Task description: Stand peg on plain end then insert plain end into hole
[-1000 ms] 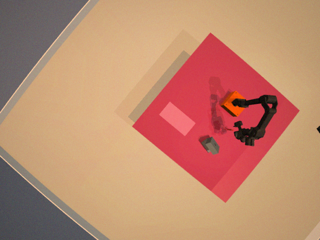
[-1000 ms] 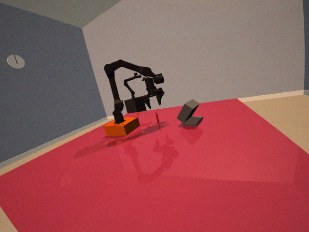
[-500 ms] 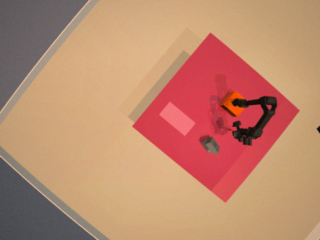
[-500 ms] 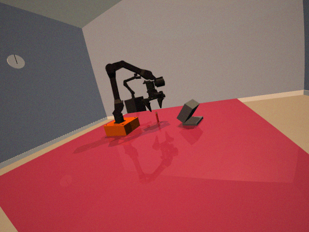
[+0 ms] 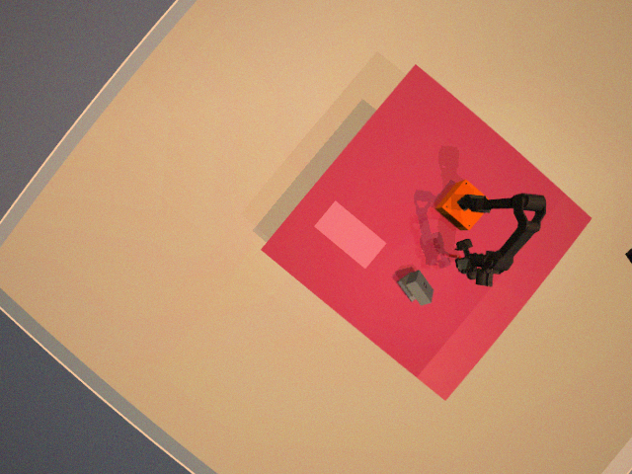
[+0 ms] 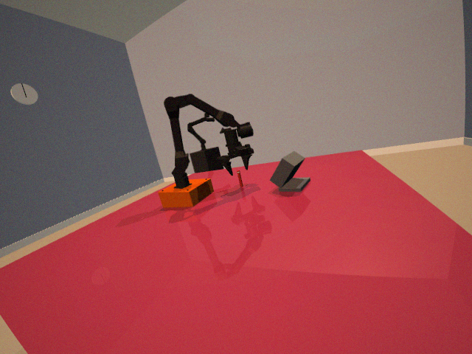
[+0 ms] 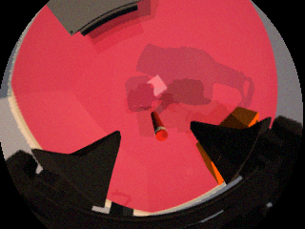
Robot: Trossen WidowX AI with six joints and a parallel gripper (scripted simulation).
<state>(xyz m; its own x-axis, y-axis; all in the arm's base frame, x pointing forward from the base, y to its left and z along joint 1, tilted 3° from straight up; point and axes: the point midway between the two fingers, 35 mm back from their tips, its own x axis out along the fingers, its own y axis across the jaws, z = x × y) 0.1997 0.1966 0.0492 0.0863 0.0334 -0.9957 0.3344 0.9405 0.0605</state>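
The red peg (image 5: 452,255) (image 6: 240,179) (image 7: 158,125) stands upright on the red table, its white band near the top end. My gripper (image 6: 240,172) (image 7: 156,130) is open and empty, pointing down above the peg. In the wrist view the peg shows between the two fingers, and in the exterior view the fingertips are just above its top. The grey sloped panel (image 5: 416,287) (image 6: 286,169) (image 7: 91,13) stands on its foot, apart from the peg. Its hole (image 5: 425,284) shows as a small dark spot in the top view; the wrist view cuts it off.
The orange base (image 5: 461,220) (image 6: 177,199) (image 7: 247,115) of the arm stands on the red table, on the side of the peg away from the panel in the exterior view. A dark box (image 6: 203,160) with a thin jointed arm shows in the background.
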